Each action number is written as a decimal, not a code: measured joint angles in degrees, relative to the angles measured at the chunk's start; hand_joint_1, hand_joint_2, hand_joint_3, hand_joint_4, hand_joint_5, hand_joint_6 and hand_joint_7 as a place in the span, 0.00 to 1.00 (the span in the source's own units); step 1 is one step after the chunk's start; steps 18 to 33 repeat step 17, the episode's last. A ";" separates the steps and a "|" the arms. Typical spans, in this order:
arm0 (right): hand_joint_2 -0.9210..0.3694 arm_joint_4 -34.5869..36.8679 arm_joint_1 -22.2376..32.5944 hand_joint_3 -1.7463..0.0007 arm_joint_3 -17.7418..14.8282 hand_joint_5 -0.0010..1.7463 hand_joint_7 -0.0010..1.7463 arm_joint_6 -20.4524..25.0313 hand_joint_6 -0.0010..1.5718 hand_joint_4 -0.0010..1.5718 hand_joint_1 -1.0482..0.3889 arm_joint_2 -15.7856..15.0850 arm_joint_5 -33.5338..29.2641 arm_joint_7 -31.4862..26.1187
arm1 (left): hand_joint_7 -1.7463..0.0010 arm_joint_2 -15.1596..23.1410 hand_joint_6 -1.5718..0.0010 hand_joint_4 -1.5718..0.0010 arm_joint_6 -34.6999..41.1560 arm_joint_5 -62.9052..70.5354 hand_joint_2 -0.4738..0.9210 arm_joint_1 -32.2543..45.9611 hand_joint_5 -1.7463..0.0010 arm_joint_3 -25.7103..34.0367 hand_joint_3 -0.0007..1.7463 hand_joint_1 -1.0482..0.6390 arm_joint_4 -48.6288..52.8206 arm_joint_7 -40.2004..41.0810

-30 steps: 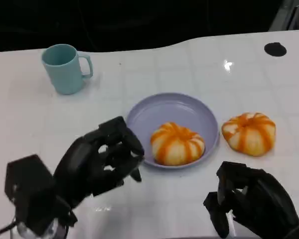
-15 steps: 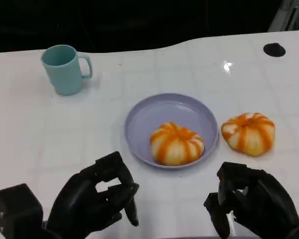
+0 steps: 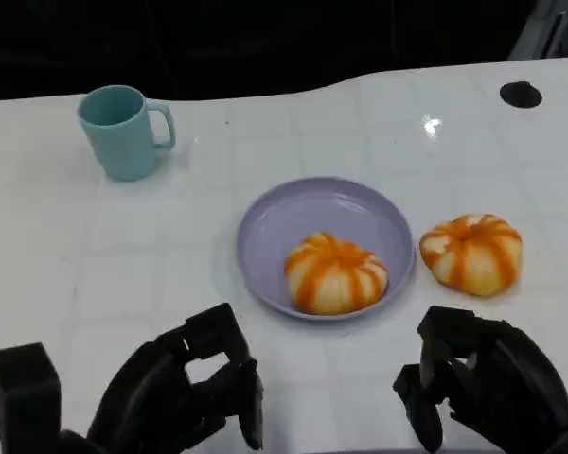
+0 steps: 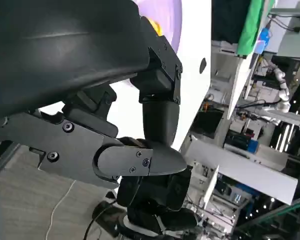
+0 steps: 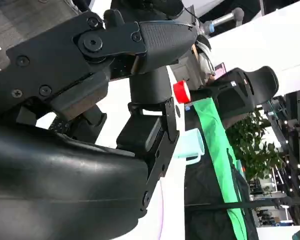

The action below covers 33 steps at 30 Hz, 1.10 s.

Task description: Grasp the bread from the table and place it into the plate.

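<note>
a robotics lab: equipment racks (image 4: 250, 125) and another robot arm (image 4: 282, 85) behind.

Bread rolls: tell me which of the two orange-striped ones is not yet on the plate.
The bread on the table, just right of the purple plate and ahead of the right hand. The other roll already sits inside the plate.

Overhead light is flooding the white table (image 3: 293, 123) evenly, leaving a small glare spot (image 3: 433, 124); shadows are lying soft, and both wrist views are sharp up close.
</note>
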 measured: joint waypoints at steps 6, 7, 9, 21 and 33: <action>0.13 1.12 -0.37 0.75 -0.11 0.95 0.87 -0.31 0.66 0.77 0.05 0.03 -0.02 0.19 | 0.00 -0.26 0.57 0.41 1.42 -0.71 1.00 -0.40 0.00 0.43 0.19 0.28 0.99 -0.86; 0.13 1.13 -0.45 0.75 -0.11 0.95 0.87 -0.31 0.66 0.77 0.05 0.04 -0.02 0.19 | 0.00 -0.29 0.57 0.41 1.45 -0.71 1.00 -0.40 0.00 0.43 0.19 0.28 1.02 -0.86; 0.13 1.18 -0.63 0.75 -0.12 0.95 0.87 -0.31 0.66 0.77 0.05 0.06 -0.02 0.19 | 0.00 -0.31 0.57 0.41 1.54 -0.70 1.00 -0.40 0.00 0.41 0.19 0.28 1.06 -0.86; 0.12 2.30 -0.80 0.76 -0.11 0.95 0.87 -1.09 0.66 0.77 0.05 0.42 -0.27 0.19 | 0.00 -0.65 0.58 0.42 1.10 -0.83 1.00 -0.49 0.00 0.54 0.17 0.27 3.02 -2.92; 0.12 2.30 -0.80 0.76 -0.11 0.95 0.87 -1.09 0.66 0.77 0.05 0.42 -0.27 0.19 | 0.00 -0.65 0.58 0.42 1.10 -0.83 1.00 -0.49 0.00 0.54 0.17 0.27 3.02 -2.92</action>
